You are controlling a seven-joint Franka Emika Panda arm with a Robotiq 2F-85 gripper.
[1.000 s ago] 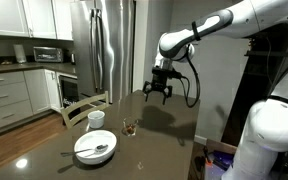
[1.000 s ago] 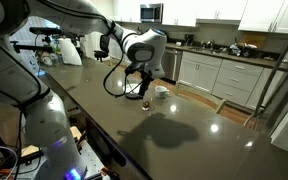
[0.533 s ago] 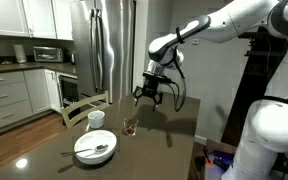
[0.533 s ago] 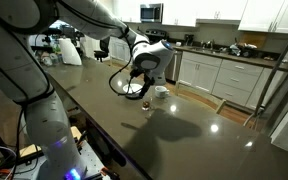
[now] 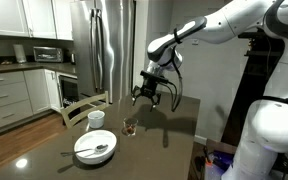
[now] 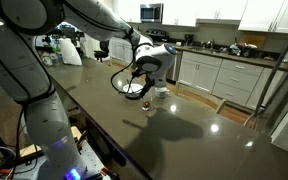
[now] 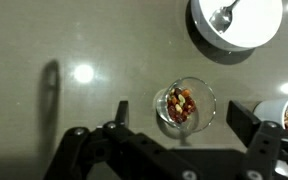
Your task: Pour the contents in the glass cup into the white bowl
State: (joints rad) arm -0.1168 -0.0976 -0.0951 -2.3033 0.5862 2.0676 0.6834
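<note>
Hand [image 5: 150, 97] spread open, empty, hovering above tabletop [image 7: 44, 40]. Wrist view: glass cup [image 7: 185, 105] upright below, brown contents [image 7: 182, 103] inside; white bowl [image 7: 206, 35] with spoon [image 7: 224, 14] cropped at top; mug [image 7: 287, 110] cut off right.

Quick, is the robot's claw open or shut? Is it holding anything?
Gripper: open, holding nothing, hovering above the glass cup.
</note>
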